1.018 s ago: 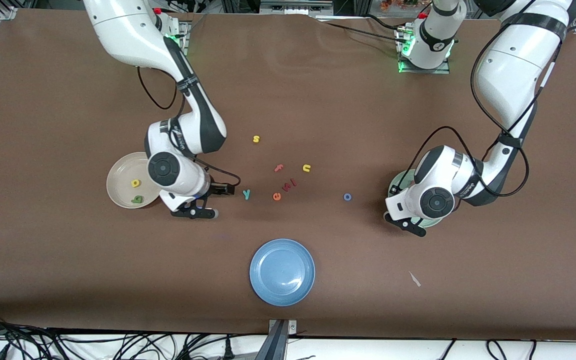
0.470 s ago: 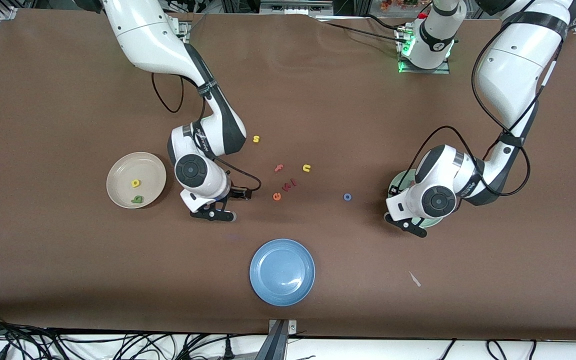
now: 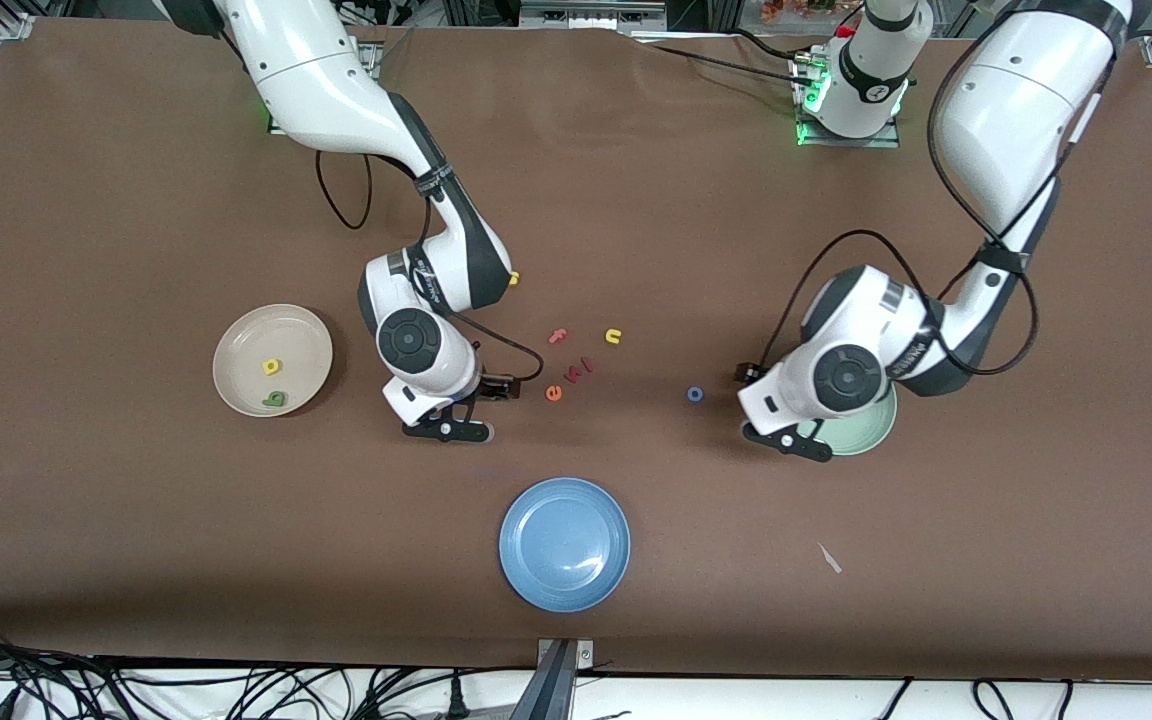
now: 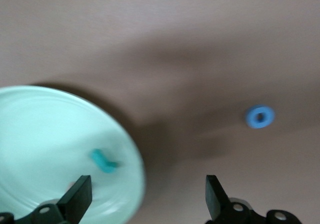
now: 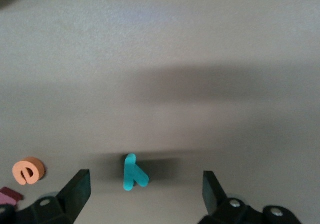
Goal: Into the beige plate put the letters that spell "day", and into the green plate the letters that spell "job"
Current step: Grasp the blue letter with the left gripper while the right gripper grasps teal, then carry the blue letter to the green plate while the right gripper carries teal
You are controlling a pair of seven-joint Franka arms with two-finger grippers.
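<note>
The beige plate holds a yellow letter and a dark green letter. My right gripper is open low over the table, with the teal "y" lying between its fingers; in the front view this gripper hides the "y". My left gripper is open over the rim of the green plate, where the teal "j" lies. The blue "o" is on the table between that gripper and the middle letters. Two red-pink letters lie there.
An orange "e", a pink "f" and a yellow "n" lie mid-table. A yellow "s" peeks out beside the right arm. A blue plate sits nearer the front camera, with a scrap of paper toward the left arm's end.
My right arm has swung from beside the beige plate toward the middle and now stands over the teal "y". My left gripper has opened and shifted off the green plate toward the blue "o".
</note>
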